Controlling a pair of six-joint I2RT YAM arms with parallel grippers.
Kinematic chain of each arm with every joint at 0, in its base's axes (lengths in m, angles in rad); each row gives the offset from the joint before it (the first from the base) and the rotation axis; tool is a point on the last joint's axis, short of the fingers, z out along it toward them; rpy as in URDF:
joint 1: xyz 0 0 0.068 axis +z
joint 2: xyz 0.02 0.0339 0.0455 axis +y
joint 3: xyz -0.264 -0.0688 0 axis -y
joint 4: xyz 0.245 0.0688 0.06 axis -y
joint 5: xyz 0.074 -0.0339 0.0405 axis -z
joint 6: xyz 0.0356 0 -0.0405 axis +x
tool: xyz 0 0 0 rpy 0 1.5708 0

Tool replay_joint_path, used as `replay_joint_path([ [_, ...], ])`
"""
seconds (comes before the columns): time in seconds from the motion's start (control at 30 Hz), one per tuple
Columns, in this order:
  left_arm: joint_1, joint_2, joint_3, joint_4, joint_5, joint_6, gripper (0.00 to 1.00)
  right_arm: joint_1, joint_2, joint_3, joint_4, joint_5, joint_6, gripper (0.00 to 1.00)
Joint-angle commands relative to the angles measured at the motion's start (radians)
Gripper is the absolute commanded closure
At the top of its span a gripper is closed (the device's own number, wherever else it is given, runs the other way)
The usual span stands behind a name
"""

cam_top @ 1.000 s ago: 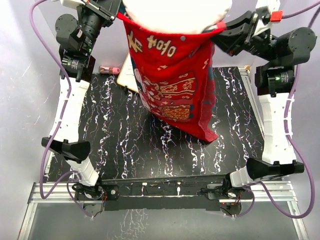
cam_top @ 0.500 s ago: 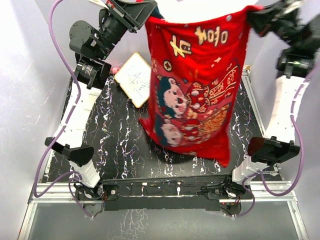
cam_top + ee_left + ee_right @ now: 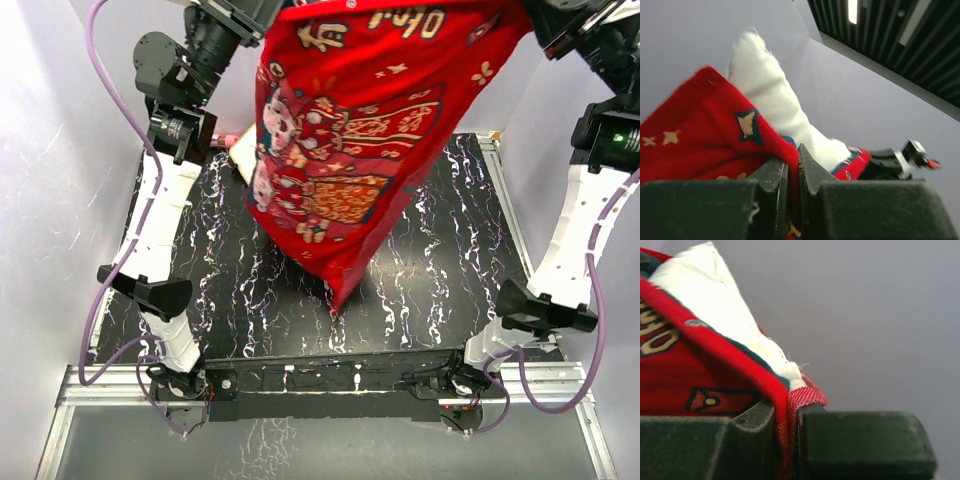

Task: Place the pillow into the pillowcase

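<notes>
We hold the pillowcase (image 3: 350, 150) by its mouth corners at eleven and one o'clock, left hand (image 3: 792, 161) and right hand (image 3: 787, 412) each clamped on it, high above the surface (image 3: 460, 260), so the pillow (image 3: 770, 95) poking out on top can probably slide down inside.

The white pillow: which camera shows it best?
The left wrist view: the pillow pokes well out of the red pillowcase. The right wrist view shows only a white corner of it. The overhead view shows just the pillowcase, no pillow.
</notes>
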Motion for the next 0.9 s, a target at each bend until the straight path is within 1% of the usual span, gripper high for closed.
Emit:
replay_joint_path([
  [0.0, -0.043, -0.104, -0.050, 0.127, 0.111, -0.027, 1.00, -0.064, 0.042, 0.093, 0.313, 0.142, 0.127, 0.92],
  [0.13, -0.065, -0.131, -0.062, 0.116, 0.159, -0.041, 1.00, -0.064, 0.058, 0.171, 0.348, 0.206, 0.146, 0.92],
  [0.23, -0.102, -0.130, -0.057, 0.091, 0.197, -0.058, 1.00, -0.064, 0.051, 0.183, 0.369, 0.270, 0.135, 0.92],
  [0.3, -0.130, -0.144, -0.085, 0.047, 0.219, -0.050, 1.00, -0.065, 0.051, 0.178, 0.374, 0.273, 0.153, 0.92],
  [0.37, -0.153, -0.200, -0.202, 0.042, 0.221, -0.041, 1.00, -0.064, 0.059, 0.152, 0.377, 0.241, 0.210, 0.92],
  [0.43, -0.163, -0.290, -0.389, 0.064, 0.199, -0.030, 1.00, -0.051, 0.079, 0.114, 0.363, 0.184, 0.270, 0.92],
  [0.47, -0.164, -0.343, -0.494, 0.079, 0.166, -0.024, 1.00, -0.022, 0.096, 0.104, 0.314, 0.151, 0.258, 0.92],
  [0.5, -0.165, -0.392, -0.593, 0.091, 0.144, -0.021, 1.00, 0.029, 0.112, 0.102, 0.227, 0.128, 0.190, 0.92],
  [0.57, -0.167, -0.481, -0.757, 0.097, 0.114, -0.018, 1.00, 0.152, 0.119, 0.048, 0.035, 0.124, 0.014, 0.92],
  [0.6, -0.168, -0.511, -0.820, 0.086, 0.110, -0.018, 1.00, 0.212, 0.113, 0.005, -0.037, 0.147, -0.076, 0.92],
  [0.67, -0.174, -0.556, -0.910, 0.057, 0.117, -0.029, 1.00, 0.352, 0.102, -0.088, -0.113, 0.201, -0.195, 0.92],
  [0.73, -0.184, -0.595, -0.969, 0.022, 0.136, -0.039, 1.00, 0.451, 0.115, -0.140, -0.157, 0.270, -0.262, 0.92],
  [0.83, -0.195, -0.661, -1.036, -0.076, 0.164, -0.038, 1.00, 0.566, 0.186, -0.143, -0.202, 0.359, -0.315, 0.92],
  [0.87, -0.196, -0.698, -1.052, -0.132, 0.157, -0.030, 1.00, 0.602, 0.208, -0.138, -0.218, 0.380, -0.336, 0.92],
])
